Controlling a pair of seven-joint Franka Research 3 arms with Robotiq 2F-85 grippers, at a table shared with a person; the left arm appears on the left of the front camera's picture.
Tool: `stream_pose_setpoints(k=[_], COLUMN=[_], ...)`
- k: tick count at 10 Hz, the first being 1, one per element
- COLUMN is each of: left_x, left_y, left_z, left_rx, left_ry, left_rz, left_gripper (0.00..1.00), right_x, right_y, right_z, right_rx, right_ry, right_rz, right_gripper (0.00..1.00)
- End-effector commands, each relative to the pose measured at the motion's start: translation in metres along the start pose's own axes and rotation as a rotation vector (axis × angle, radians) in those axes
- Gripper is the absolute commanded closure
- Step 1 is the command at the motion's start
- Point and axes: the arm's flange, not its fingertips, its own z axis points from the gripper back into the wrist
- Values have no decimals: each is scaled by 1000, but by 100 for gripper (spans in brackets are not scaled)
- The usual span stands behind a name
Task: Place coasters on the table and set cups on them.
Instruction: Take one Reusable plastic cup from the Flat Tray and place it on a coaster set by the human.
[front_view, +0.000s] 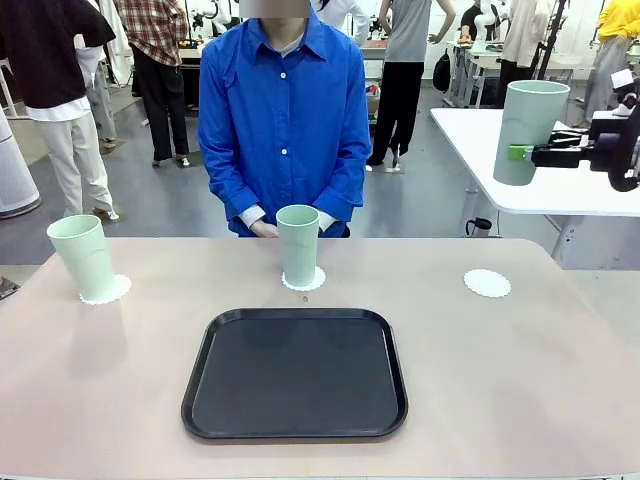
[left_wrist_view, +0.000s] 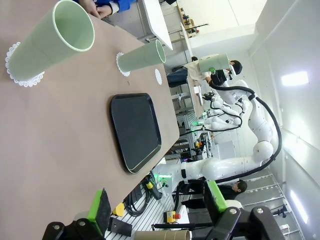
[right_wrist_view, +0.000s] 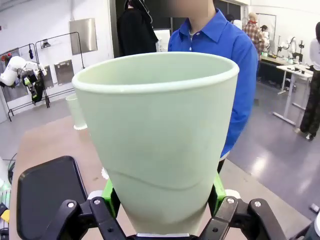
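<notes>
Two mint-green cups stand on white lacy coasters on the beige table (front_view: 500, 380). One cup (front_view: 82, 255) is at far left on its coaster (front_view: 105, 290); the other cup (front_view: 298, 243) is at the middle far edge on its coaster (front_view: 303, 279). A third coaster (front_view: 487, 283) lies bare at far right. High above and right of it, my right gripper (front_view: 525, 152) is shut on a third cup (front_view: 528, 130), upright; the green pads (right_wrist_view: 109, 192) press its lower wall (right_wrist_view: 160, 135). My left gripper (left_wrist_view: 157, 205) is open and holds nothing, well off from the cups (left_wrist_view: 50, 42).
A black tray (front_view: 295, 372) lies in the middle near my side. A person in a blue shirt (front_view: 285, 110) stands at the far edge, hands (front_view: 265, 228) together behind the middle cup. A white table (front_view: 560, 190) stands behind at right, under the held cup.
</notes>
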Motion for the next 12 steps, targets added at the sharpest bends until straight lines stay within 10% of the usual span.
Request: stream_pose_setpoints(k=[1,6,12], left_x=[-2,-2,-2], left_y=[-1,-1,-1], left_z=[2,2,2], left_rx=[-9,-9,-9], left_ry=[-1,-1,-1], left_rz=[-7,-7,-7], left_gripper=[0,0,0], right_x=[-1,-1,-94], right_y=[-2,-1,-51], right_z=[4,4,-5], right_rx=[-4,-4,88], right_ry=[8,6,24], right_rz=[16,4,6], right_gripper=[18,18,18])
